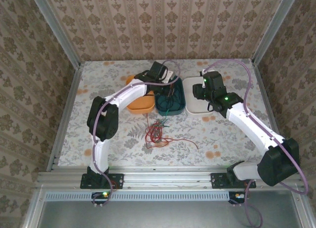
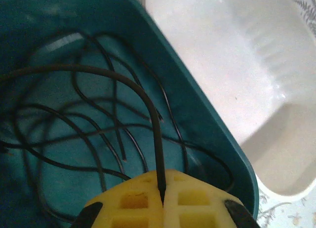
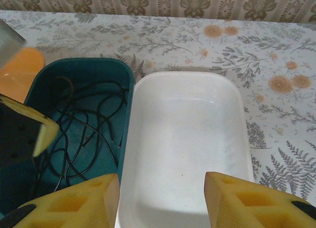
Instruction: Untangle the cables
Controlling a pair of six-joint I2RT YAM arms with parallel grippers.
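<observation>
Several black cables [image 2: 123, 77] lie looped in a teal tray [image 2: 215, 134]. My left gripper [image 2: 163, 188] hangs over that tray, its yellow pads shut on the end of one black cable that arcs up out of the pile. In the top view the left gripper [image 1: 170, 94] is above the teal tray [image 1: 180, 107]. A tangle of red cables [image 1: 155, 134] lies on the table in front of the trays, with a green cable [image 1: 166, 119] at its far side. My right gripper [image 3: 162, 188] is open above the white tray [image 3: 182, 139], with nothing between its fingers.
An orange tray [image 1: 140, 104] sits left of the teal one, and the white tray [image 1: 195, 107] sits to its right. The three trays stand side by side toward the back of the table. Patterned walls close in the back and both sides. One red strand trails right toward [image 1: 192, 144].
</observation>
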